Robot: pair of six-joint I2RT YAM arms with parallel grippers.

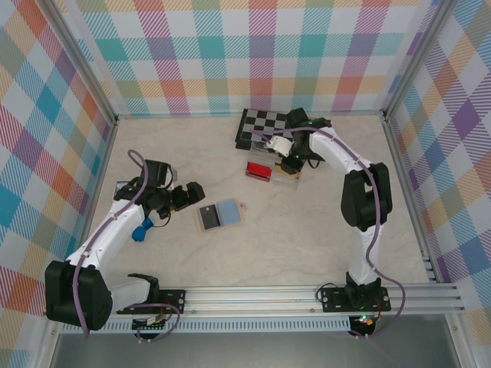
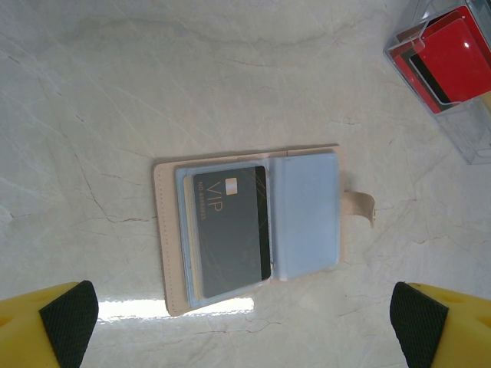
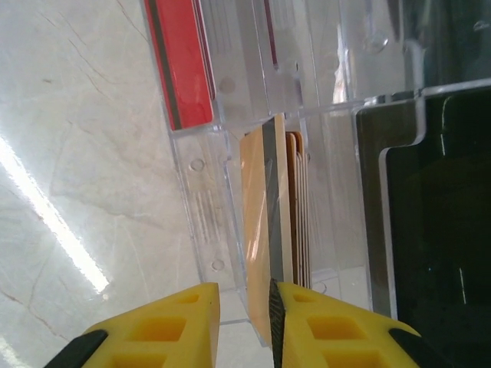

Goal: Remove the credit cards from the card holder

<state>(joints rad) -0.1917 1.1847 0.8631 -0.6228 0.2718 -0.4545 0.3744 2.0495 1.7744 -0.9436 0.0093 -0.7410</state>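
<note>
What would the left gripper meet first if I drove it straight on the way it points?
Probably the open card holder, at the dark grey card in one panel; both lie centred ahead of the wide-open left gripper. Depth is unclear, so take that as likely.

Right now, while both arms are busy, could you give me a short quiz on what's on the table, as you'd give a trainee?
1. True or false: the card holder lies folded shut on the table.
2. What colour is the card tucked in its panel? A red, B dark grey, C green.
3. In a few words: what is the left claw holding?

Key
1. False: it lies open, both panels showing.
2. B.
3. Nothing: it is wide open and empty, with the card holder below it.
</note>
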